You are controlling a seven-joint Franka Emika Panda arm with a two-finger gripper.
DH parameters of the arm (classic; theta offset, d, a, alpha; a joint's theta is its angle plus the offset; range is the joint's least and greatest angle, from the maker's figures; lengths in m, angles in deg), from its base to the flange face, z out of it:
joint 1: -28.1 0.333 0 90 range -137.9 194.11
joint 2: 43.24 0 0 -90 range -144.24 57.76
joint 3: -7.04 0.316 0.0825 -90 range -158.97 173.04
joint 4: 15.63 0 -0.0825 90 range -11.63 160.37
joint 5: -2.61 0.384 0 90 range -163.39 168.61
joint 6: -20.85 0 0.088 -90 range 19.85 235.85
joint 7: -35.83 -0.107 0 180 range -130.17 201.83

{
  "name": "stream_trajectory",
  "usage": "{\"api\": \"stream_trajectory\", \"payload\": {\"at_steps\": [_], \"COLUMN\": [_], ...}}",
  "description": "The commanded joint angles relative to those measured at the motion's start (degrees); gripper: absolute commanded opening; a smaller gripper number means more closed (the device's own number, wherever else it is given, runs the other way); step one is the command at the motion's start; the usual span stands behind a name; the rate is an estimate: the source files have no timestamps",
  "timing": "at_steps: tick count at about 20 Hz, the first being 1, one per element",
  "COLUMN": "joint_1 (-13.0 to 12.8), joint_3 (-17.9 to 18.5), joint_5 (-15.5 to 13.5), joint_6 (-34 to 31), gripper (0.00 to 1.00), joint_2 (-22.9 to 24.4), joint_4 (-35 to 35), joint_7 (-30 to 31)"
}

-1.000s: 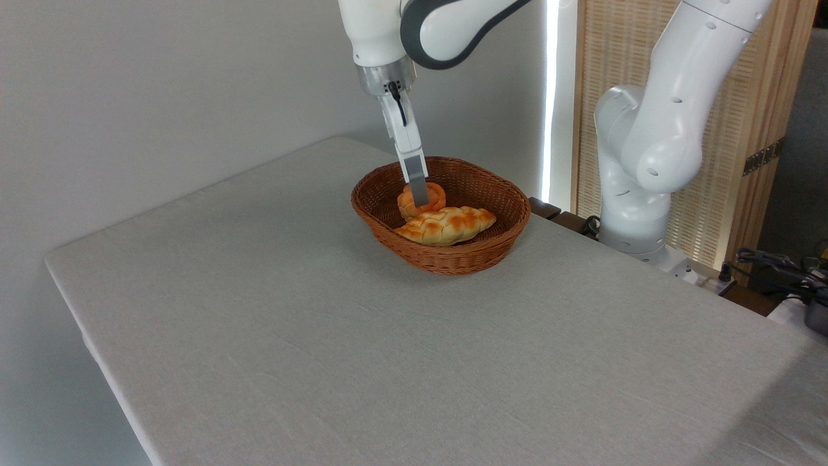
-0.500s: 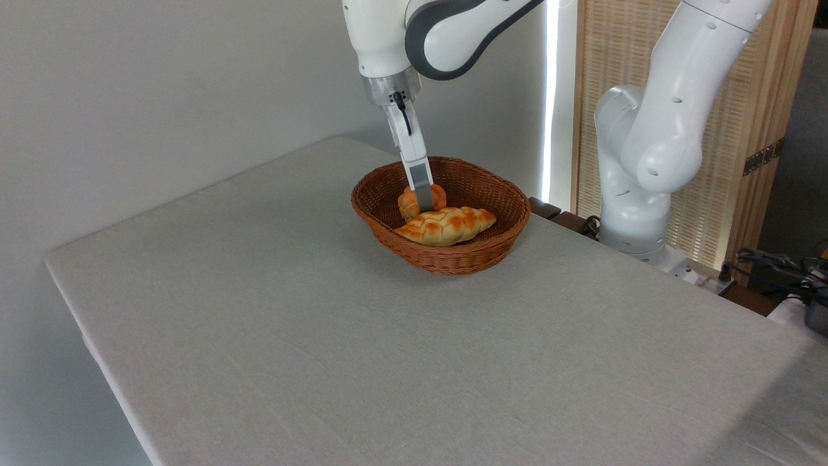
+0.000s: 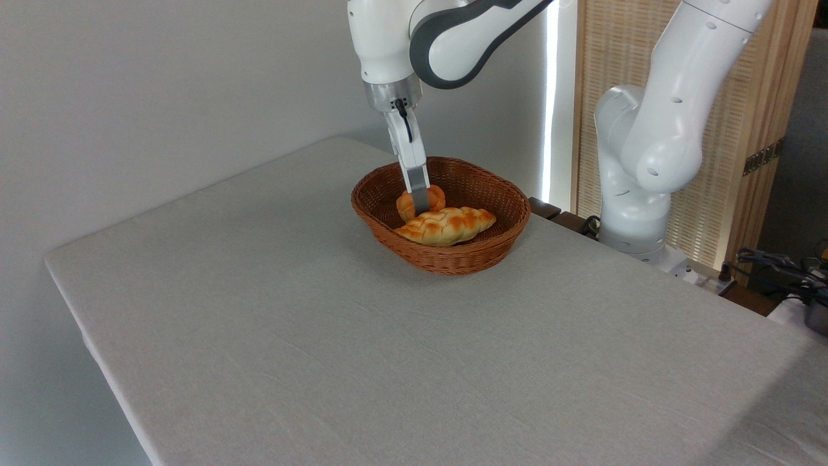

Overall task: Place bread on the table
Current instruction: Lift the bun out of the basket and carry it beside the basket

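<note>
Possibly clenched on small round orange-glazed bread (image 3: 407,202), gripper (image 3: 420,203) unclear; could slip into brown wicker basket (image 3: 446,259), missing grey-cloth table (image 3: 323,336).

bun (image 3: 407,202): orange-golden glaze | loaf (image 3: 446,224): golden, braided, browned ridges | basket (image 3: 453,257): brown wicker weave | table (image 3: 323,336): plain light grey-beige cloth | arm (image 3: 653,129): white, grey joint | screen (image 3: 737,162): pale wood slats

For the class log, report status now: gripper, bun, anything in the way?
Gripper down in basket, at the bun; closure unclear. Bun not yet on table. Braided loaf lies against it; basket rim to clear.
</note>
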Motion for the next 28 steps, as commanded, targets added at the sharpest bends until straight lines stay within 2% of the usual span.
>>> {"api": "stream_trajectory", "payload": {"at_steps": [1,11,15,18,20,21,22,25,28], "joint_1": [-0.5,-0.4,-0.5,-0.3,0.3,0.3,-0.1,-0.2,0.2], "joint_3": [0.3,0.2,0.3,1.5,2.4,4.6,7.2,12.7,13.9], "joint_5": [-0.1,-0.4,-0.5,-0.5,0.8,2.8,4.5,7.1,7.5], "joint_6": [1.6,0.8,-8.9,-12.9,-13.0,-13.0,-13.0,-10.6,-6.9], "gripper": [0.26,0.28,0.3,0.3,0.31,0.31,0.32,0.34,0.34], "joint_2": [0.2,0.5,0.4,0.0,-3.2,-5.4,-7.3,-14.6,-24.2], "joint_4": [1.0,-0.5,-9.2,-16.3,-21.9,-25.2,-28.1,-34.5,-40.7], "joint_7": [-0.7,-0.2,2.0,3.2,8.3,9.5,9.6,9.0,9.5]}}
